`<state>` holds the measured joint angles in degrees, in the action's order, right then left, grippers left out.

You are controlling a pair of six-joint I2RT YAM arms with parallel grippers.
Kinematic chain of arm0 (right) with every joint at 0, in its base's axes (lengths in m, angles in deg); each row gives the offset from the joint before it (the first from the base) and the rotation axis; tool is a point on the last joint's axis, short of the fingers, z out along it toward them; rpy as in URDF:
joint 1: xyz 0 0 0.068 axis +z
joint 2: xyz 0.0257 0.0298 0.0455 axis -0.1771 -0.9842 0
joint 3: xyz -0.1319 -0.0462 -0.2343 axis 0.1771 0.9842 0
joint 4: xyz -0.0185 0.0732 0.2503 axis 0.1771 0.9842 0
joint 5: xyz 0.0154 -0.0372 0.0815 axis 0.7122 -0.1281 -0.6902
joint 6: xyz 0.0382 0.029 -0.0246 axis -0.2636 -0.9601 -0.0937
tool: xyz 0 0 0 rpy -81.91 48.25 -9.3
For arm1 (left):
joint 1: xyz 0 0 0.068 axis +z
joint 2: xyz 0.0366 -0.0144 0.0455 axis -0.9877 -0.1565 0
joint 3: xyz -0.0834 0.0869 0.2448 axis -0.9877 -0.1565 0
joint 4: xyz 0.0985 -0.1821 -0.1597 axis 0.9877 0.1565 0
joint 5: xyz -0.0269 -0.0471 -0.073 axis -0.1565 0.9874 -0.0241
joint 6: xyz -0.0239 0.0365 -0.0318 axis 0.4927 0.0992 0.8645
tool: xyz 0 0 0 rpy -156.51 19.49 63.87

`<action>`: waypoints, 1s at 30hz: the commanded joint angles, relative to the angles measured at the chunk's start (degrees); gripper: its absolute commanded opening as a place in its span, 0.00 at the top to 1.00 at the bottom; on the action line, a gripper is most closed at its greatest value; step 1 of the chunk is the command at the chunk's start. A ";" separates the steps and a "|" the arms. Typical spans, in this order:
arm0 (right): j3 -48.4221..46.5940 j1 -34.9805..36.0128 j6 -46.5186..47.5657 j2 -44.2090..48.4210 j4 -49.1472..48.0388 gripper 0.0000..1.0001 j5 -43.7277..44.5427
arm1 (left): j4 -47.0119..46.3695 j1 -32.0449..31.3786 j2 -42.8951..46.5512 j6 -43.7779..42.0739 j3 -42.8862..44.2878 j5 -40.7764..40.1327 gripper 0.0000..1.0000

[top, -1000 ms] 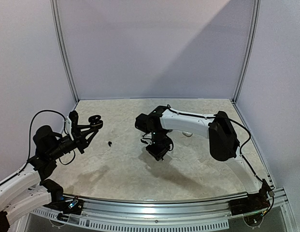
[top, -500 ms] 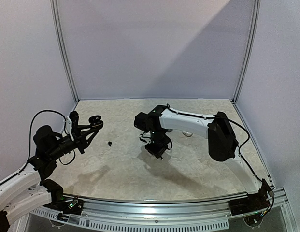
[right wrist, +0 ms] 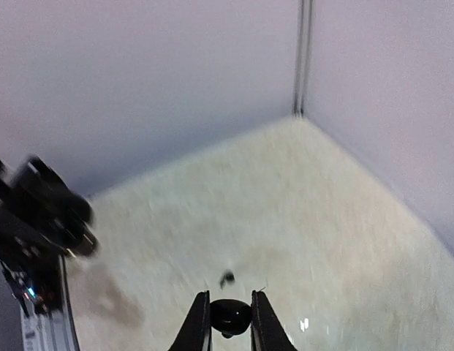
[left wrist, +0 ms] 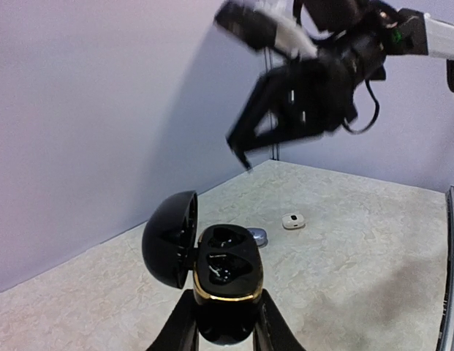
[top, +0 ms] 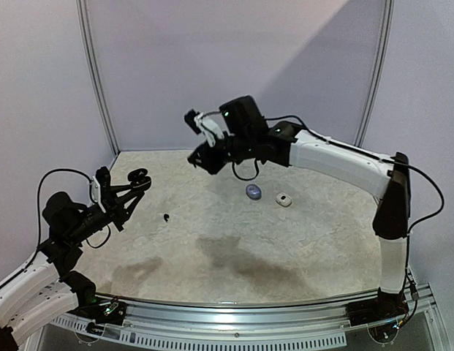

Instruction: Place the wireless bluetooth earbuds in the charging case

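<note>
1. Top view: your left gripper (top: 134,189) is clenched on the charging case (top: 141,178), a black shell with its lid swung open, held above the left side of the table (top: 212,248). Your right gripper (top: 199,157) hangs high over the back of the table with its jaws drawn close. From here you cannot tell what sits between them. A loose black earbud (top: 167,217), a tiny dark speck, lies on the table near the case, to its right. Farther right lie a bluish-grey rounded item (top: 254,191) and a white pebble-shaped item (top: 284,199), near each other but apart.
2. Left wrist view: you see the case as a glossy black body with a gold rim, gripped low down by both fingers, its lid tilted off to the left. Two wells face up. Something dark with a small glint sits in the nearer one, but you cannot tell what it is. The right gripper shows above, blurred.
3. Right wrist view: your right fingers pinch the held earbud (right wrist: 228,316), a small, round, shiny black bead between their tips. The loose black earbud lies on the table below, well apart.
</note>
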<state>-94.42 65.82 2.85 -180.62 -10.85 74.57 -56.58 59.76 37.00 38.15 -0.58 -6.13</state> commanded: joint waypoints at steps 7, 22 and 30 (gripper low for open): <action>5.62 5.02 4.08 -0.29 -42.99 1.00 -20.15 | -3.38 -0.22 1.88 -2.02 -0.77 1.67 1.00; 8.26 7.14 13.41 -3.81 -45.97 1.00 -22.30 | -4.00 -0.23 2.60 0.49 -0.79 1.43 1.00; 8.04 7.21 15.83 -5.13 -44.68 1.00 -18.28 | -4.14 -0.23 2.29 0.52 -0.70 2.36 1.00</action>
<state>-86.24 73.14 16.62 -183.74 -55.89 54.18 -59.62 59.76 39.17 38.26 -0.80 -4.78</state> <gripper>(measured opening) 0.150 0.227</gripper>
